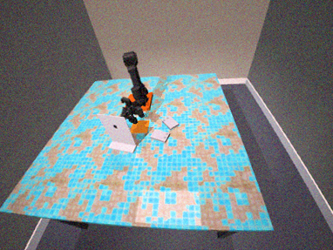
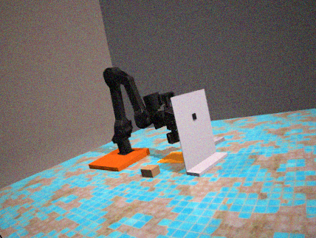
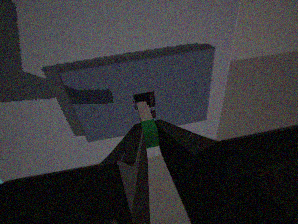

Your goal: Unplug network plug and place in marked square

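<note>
Green-banded plug point(image 3: 150, 134) between the tips of the pincer point(image 3: 148, 128).
</note>
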`<state>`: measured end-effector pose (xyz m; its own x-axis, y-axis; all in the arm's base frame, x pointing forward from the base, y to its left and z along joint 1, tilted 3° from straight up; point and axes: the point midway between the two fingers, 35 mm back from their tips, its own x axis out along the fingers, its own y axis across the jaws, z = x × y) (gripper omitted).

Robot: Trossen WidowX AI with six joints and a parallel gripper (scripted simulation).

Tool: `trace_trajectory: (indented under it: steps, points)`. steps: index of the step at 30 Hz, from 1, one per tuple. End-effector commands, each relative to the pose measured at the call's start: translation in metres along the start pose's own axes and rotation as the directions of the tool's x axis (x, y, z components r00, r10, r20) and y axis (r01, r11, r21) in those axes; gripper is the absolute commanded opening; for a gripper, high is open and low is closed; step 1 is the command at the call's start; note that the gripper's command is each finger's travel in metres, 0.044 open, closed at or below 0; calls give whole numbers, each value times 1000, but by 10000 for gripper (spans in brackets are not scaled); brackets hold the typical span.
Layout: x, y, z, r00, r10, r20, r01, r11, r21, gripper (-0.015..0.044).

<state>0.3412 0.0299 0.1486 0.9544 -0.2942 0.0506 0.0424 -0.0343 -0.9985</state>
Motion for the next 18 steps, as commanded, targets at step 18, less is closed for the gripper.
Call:
trace_trajectory:
  steps: [18]
  points:
    - [-17,1,-2,1000,4,-3,-4,1000,-5,0]
